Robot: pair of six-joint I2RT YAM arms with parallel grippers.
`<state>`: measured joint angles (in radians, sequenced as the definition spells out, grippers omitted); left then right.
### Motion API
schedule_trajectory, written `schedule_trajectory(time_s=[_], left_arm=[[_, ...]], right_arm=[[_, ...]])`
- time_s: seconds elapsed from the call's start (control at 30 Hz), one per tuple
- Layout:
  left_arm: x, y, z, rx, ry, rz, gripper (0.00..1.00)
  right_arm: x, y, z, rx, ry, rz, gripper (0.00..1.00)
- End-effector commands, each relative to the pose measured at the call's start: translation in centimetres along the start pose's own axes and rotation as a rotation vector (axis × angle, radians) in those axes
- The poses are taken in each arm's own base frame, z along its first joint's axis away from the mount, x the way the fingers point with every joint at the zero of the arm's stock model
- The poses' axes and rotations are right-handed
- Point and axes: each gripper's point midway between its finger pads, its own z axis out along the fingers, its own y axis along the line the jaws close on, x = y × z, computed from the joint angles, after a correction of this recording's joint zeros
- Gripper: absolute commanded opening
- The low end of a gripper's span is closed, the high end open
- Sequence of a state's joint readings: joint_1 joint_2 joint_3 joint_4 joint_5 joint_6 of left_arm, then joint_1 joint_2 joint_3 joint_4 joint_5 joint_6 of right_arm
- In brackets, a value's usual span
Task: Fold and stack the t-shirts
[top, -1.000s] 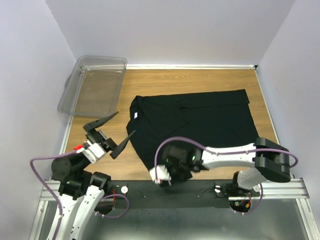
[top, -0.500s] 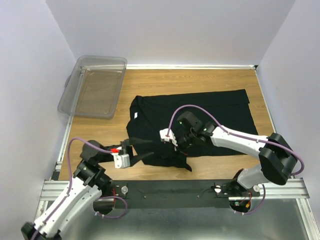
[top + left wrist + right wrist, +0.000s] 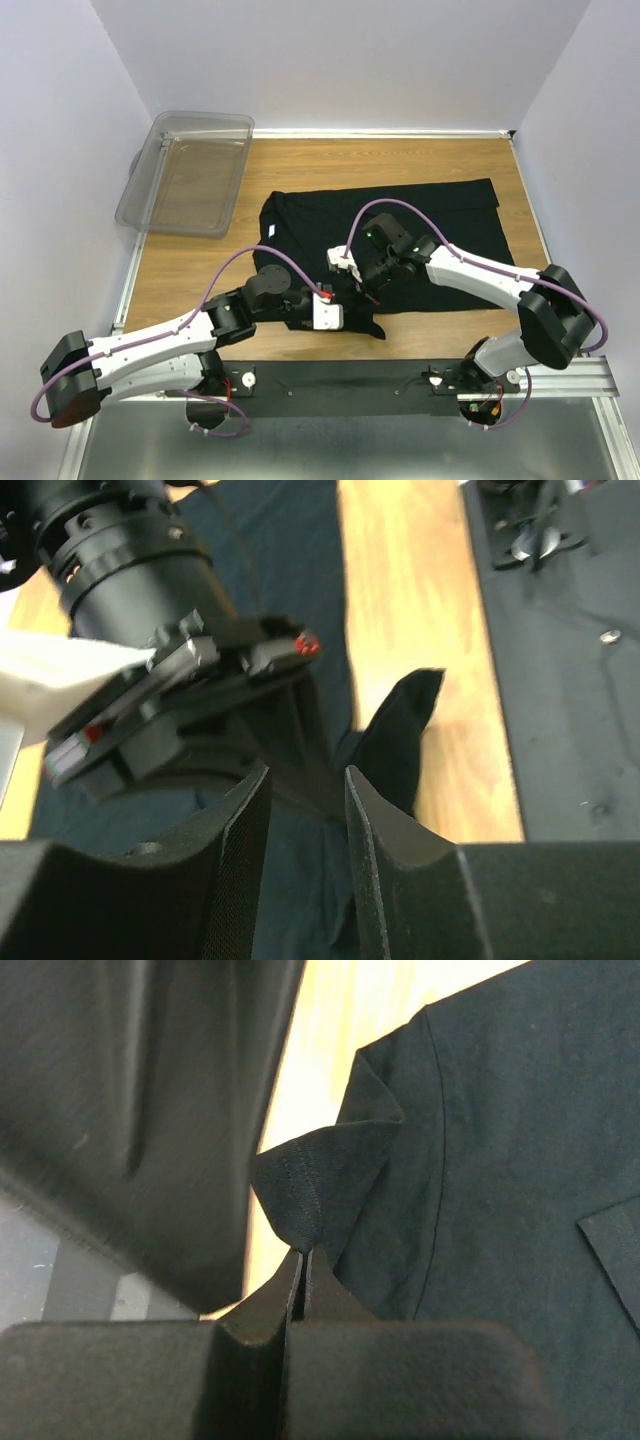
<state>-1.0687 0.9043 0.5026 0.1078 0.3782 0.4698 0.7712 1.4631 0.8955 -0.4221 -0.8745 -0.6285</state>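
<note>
A black t-shirt (image 3: 430, 230) lies spread on the wooden table, its white tag (image 3: 270, 230) at the left end. My right gripper (image 3: 362, 285) is shut on a pinched fold of the shirt's hem (image 3: 320, 1175) and holds it raised over the shirt's front left part. My left gripper (image 3: 350, 312) sits just in front of it at the shirt's near edge. In the left wrist view its jaws (image 3: 306, 775) stand a narrow gap apart with shirt cloth (image 3: 300, 880) showing between them. The right gripper's body (image 3: 180, 680) is close ahead. No logo shows.
A clear plastic bin (image 3: 185, 170) stands at the back left, half over the table's edge. Bare wood (image 3: 200, 265) lies left of the shirt. A black rail (image 3: 400, 375) runs along the near edge. Walls close in on three sides.
My left arm swung in from the left and reached across to the shirt's near edge, its jaws narrowing. My right gripper carried the pinched hem from the front edge up over the shirt.
</note>
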Motion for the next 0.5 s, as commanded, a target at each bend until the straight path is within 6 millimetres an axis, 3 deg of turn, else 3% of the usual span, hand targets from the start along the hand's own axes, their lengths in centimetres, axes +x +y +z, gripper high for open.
schedule_trajectory(time_s=[0.0,0.17,0.3,0.47], left_arm=[[-0.8,2.0,-1.1,-0.096,0.024,0.083,0.45],[-0.7,1.9,-2.2,-0.103,0.033,0.138,0.49],[0.2,0.3,-2.0,-0.004,0.063,0.19,0.5],[1.4,0.1,-1.3,0.039,0.119,0.2,0.5]], right_arm=[[-1.2,0.8,-1.1,-0.039,-0.054,0.007,0.01],[-1.3,0.6,-2.0,-0.044,-0.091,0.009,0.01],[-1.4,0.5,-2.3,-0.053,-0.103,0.027,0.01],[-1.6,0.6,-2.4,-0.063,-0.109,0.031,0.0]])
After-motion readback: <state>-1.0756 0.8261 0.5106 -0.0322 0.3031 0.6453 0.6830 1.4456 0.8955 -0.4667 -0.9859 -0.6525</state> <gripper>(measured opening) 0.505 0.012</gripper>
